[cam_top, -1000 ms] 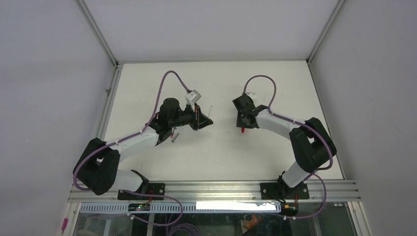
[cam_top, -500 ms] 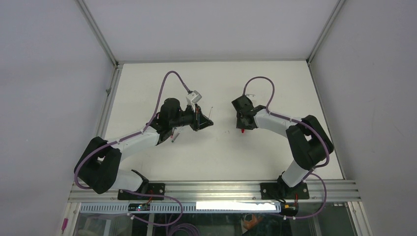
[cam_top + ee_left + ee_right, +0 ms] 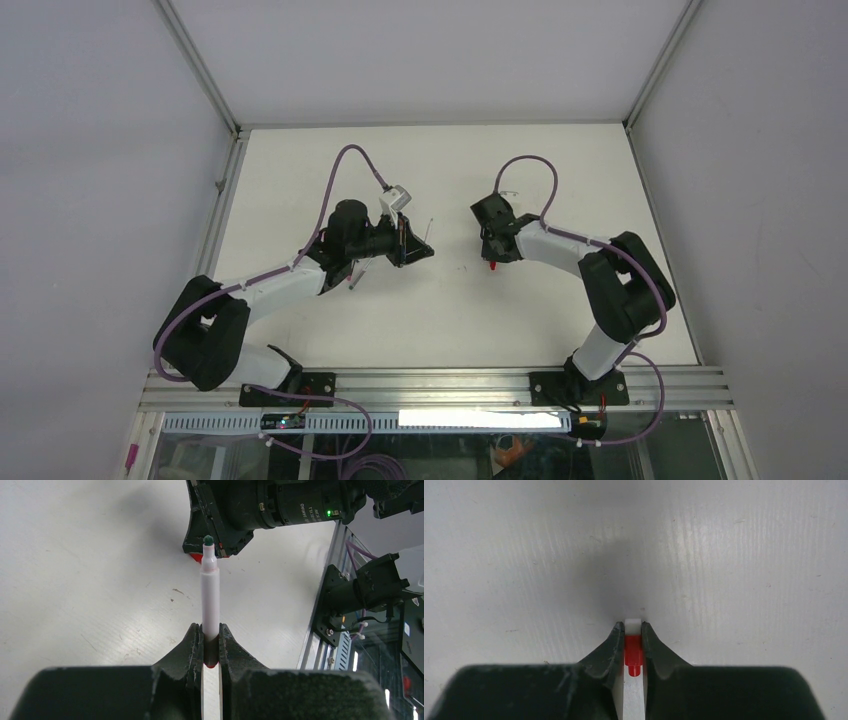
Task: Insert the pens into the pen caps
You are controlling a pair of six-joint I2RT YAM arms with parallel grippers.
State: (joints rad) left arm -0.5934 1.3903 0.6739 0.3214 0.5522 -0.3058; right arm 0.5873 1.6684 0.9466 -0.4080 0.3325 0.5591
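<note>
Mid-table, two grippers face each other across a small gap. The left gripper (image 3: 424, 250) sits left of centre, aimed right. The right gripper (image 3: 491, 258) is right of centre, nose-down over the white table (image 3: 450, 320).

The left gripper is clamped tight on a white pen (image 3: 210, 587), gripping it low on the barrel. The pen sticks straight out past the fingers (image 3: 192, 645), and its dark green tip (image 3: 208, 540) is bare and uncapped. In the left wrist view the tip points at the right gripper and lines up right at its lower end. I can't tell whether they touch or one is just in front.

The right gripper is pressed together on a small red cap (image 3: 633, 652), pinned between its two fingers, with a white bit at the cap's far end. The cap is at or just above the table surface, contact unclear. From above, a spot of red from the cap peeks out on the near side of the right gripper. The same red shows under it in the left wrist view.
</note>
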